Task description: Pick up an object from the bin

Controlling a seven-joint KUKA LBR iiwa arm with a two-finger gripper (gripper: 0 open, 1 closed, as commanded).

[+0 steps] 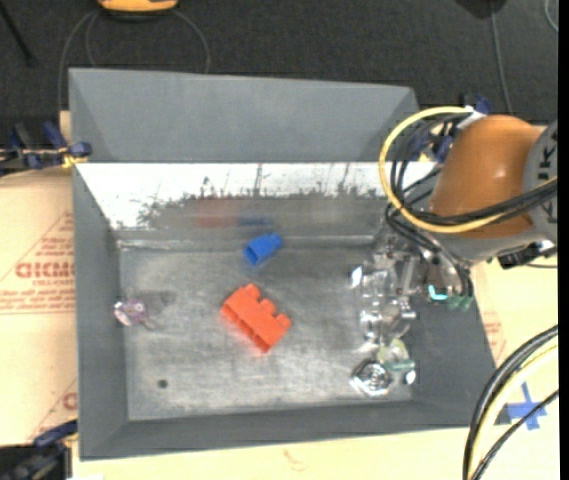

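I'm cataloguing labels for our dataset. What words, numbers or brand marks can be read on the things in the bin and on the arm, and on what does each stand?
No text can be read.
Orange toothed block: no lettering seen.
Small blue piece: none seen.
Pale purple bit: too small to tell.
Arm's orange cover: plain; the dark marks beside it are cut off and unreadable.
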